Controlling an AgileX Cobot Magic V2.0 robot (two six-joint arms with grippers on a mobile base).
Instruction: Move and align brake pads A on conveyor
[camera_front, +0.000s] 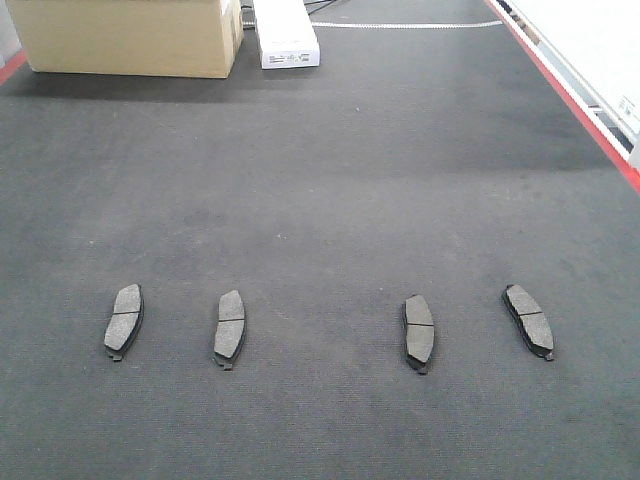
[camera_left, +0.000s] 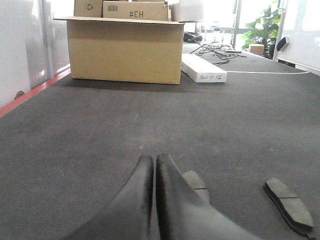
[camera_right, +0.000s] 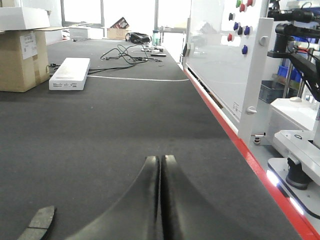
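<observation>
Several brake pads A lie face up in a loose row across the near part of the dark conveyor (camera_front: 320, 180): one at far left (camera_front: 124, 320), one left of centre (camera_front: 230, 327), one right of centre (camera_front: 419, 331), and one at far right (camera_front: 528, 319), tilted. Neither gripper shows in the front view. My left gripper (camera_left: 154, 158) is shut and empty, well above the belt; a pad (camera_left: 197, 180) peeks out behind its right finger and another pad (camera_left: 290, 205) lies further right. My right gripper (camera_right: 161, 158) is shut and empty, with a pad (camera_right: 39, 221) at its lower left.
A cardboard box (camera_front: 130, 35) and a flat white box (camera_front: 286, 35) stand at the far end of the belt, with cables (camera_right: 125, 52) beyond. The red frame edge (camera_front: 570, 100) runs along the right side, next to a white panel (camera_right: 220, 65).
</observation>
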